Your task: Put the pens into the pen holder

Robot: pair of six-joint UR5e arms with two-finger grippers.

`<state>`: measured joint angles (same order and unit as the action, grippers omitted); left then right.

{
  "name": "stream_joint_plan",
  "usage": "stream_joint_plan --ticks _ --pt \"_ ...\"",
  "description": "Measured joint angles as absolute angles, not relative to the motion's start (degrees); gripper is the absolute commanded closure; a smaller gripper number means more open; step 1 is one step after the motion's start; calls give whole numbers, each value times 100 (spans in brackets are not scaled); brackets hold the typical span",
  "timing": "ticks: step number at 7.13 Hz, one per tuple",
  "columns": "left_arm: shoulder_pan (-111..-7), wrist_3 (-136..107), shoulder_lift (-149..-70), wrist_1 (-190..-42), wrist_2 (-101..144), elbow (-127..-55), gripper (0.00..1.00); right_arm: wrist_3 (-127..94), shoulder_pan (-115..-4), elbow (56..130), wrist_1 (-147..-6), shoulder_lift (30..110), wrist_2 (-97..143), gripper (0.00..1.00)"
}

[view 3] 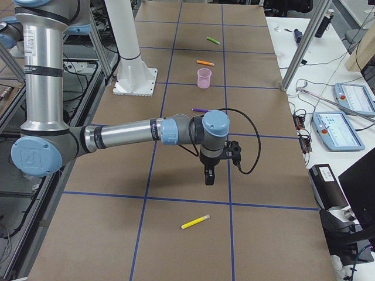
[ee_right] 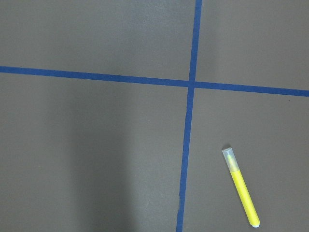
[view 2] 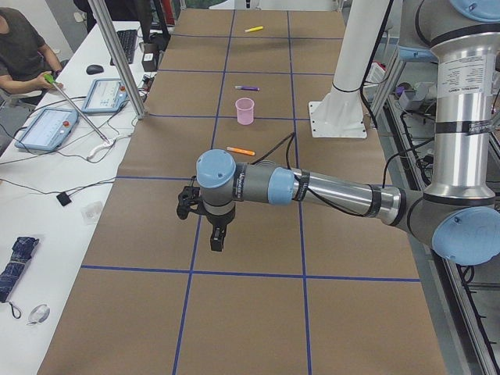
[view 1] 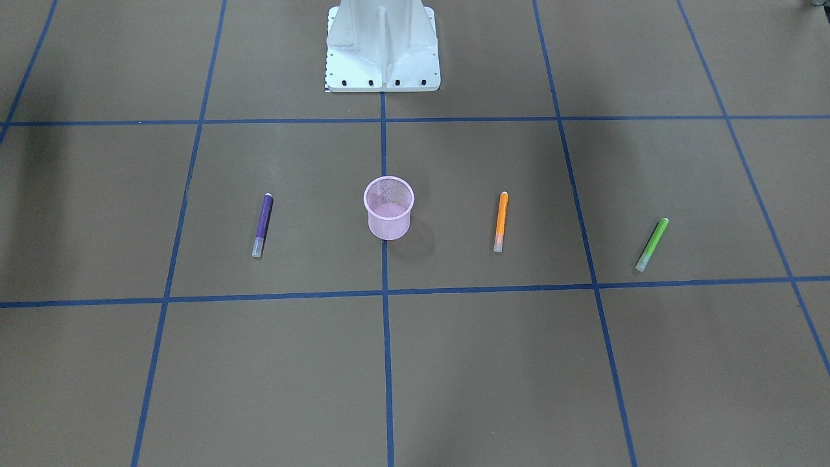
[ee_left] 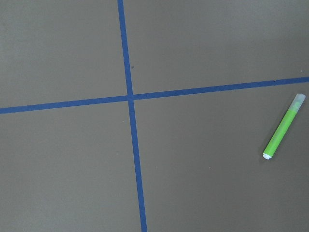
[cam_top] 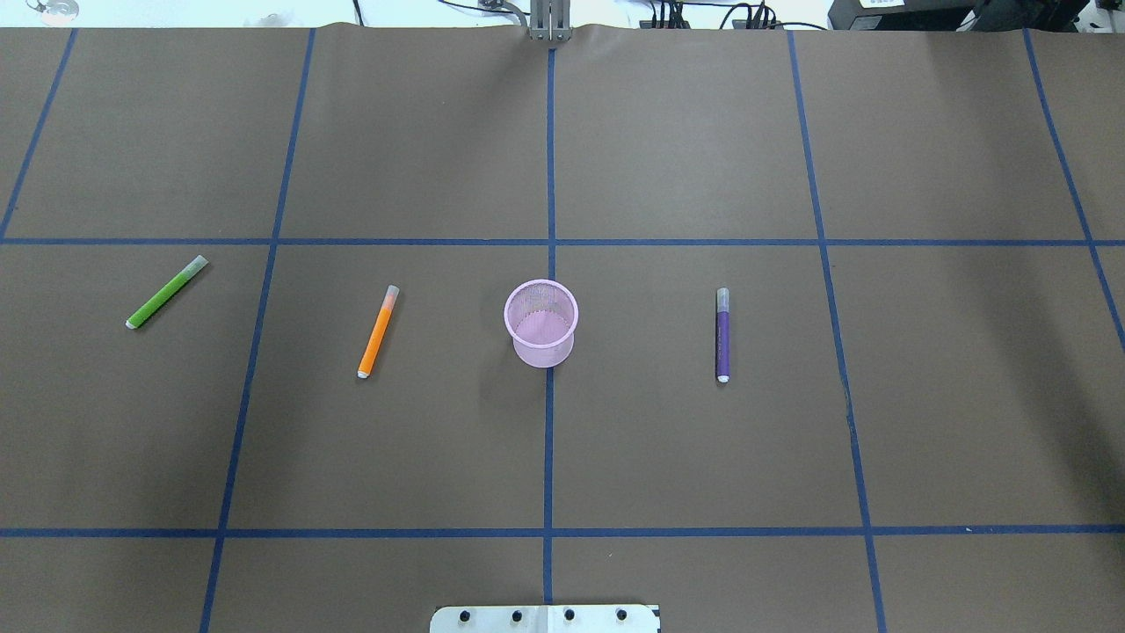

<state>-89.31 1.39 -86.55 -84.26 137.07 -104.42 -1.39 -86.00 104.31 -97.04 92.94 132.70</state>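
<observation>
Overhead exterior: yellow pen (ee_right: 241,193) off-frame | left gripper (view 2: 216,242), right gripper (view 3: 208,178) seen side-on only; jaws: cannot tell

The table (cam_top: 703,132) wears a matt brown, paper-like sheet crossed by smooth blue tape (cam_top: 550,158). The pen holder (cam_top: 543,352) is see-through pink wire mesh. All 4 pens, the purple pen (cam_top: 722,338), orange pen (cam_top: 377,334), green pen (cam_top: 163,294) and yellow pen (ee_right: 243,193), look like smooth plastic with frosted caps. The robot base (view 1: 382,58) is white painted metal with a slight gloss. The left arm (view 2: 336,191) and right arm (view 3: 123,133) are satin silver metal.
</observation>
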Motion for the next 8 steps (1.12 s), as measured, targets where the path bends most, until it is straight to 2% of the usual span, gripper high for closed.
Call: stream_joint_plan --ticks 8 --pt "-8930 191 -8528 -8446 13809 -10153 0 -131 -8597 10584 -9692 9614 13397 0"
